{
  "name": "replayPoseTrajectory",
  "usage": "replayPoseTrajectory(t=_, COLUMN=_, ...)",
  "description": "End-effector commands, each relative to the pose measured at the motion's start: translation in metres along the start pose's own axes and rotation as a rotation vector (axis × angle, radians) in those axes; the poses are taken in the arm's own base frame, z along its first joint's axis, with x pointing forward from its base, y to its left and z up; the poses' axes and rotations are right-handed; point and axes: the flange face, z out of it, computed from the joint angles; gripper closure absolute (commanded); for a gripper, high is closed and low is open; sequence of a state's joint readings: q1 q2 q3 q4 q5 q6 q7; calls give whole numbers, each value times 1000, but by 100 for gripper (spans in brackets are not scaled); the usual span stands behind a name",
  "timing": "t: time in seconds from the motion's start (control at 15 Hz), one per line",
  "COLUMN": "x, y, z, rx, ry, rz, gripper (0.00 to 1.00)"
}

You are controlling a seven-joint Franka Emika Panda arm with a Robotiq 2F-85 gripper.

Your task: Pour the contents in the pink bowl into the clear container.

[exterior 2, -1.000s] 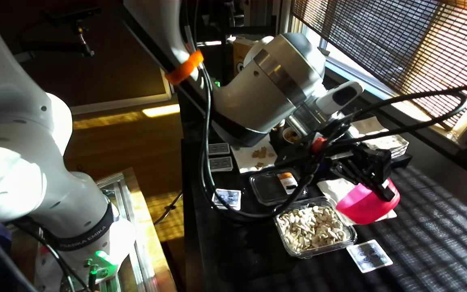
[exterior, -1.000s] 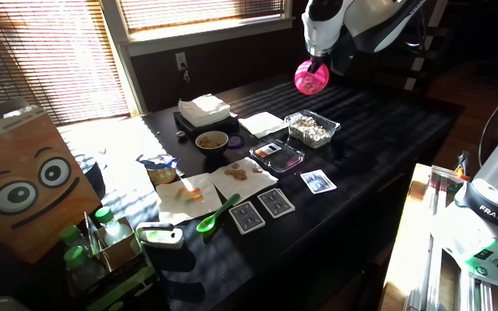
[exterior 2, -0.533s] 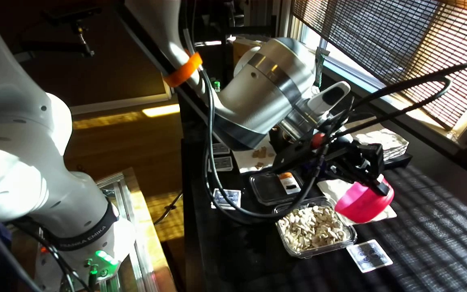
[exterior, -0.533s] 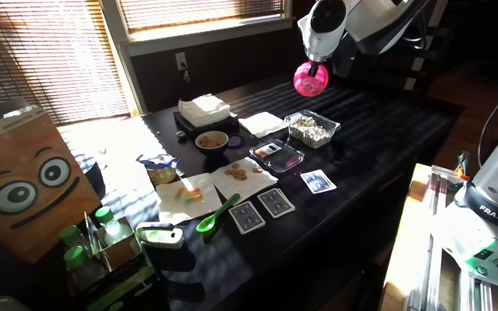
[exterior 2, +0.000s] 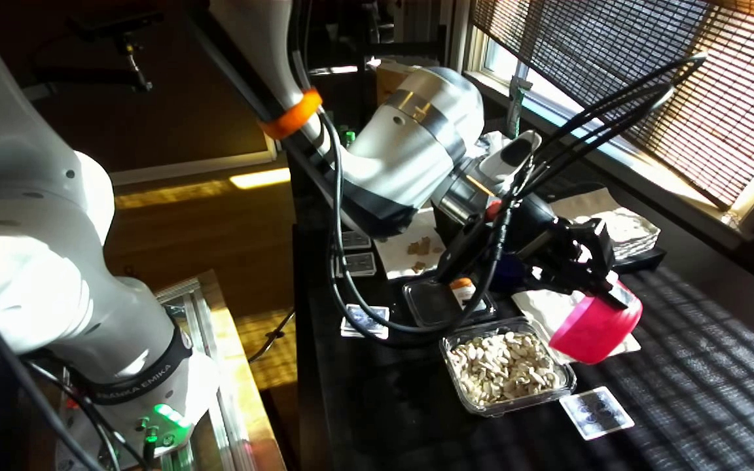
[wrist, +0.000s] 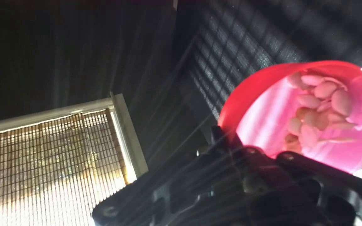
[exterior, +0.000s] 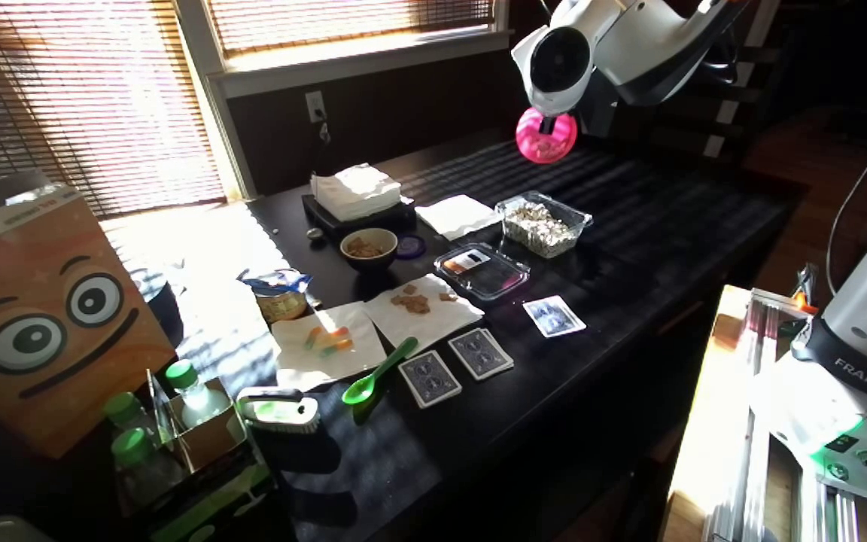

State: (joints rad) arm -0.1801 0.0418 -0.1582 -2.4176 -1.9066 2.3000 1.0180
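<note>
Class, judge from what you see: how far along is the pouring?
Done: the gripper holds the pink bowl aloft. In hand: the bowl is tilted, seed-like pieces inside. Left: pouring those into the clear container, likely by tipping further; none are seen falling.

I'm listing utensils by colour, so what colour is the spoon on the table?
The spoon is bright green, seen best in an exterior view.

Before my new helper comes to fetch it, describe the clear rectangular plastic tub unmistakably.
On the black table, find the flat clear plastic lid with an orange-and-white label. Right beside it sits the clear rectangular plastic tub. Far deeper than the lid, it holds many pale flat seeds.
</note>
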Motion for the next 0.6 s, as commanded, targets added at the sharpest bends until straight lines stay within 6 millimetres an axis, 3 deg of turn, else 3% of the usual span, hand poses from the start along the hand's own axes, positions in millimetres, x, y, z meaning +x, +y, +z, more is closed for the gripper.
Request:
replayPoseTrajectory(t=0.0, x=-1, y=-4, z=-11, rx=-47, ry=21, rz=-8, gripper=99)
replayPoseTrajectory(t=0.53, x=4, y=-6, z=-20, rx=-146, ry=18, rz=-30, gripper=99)
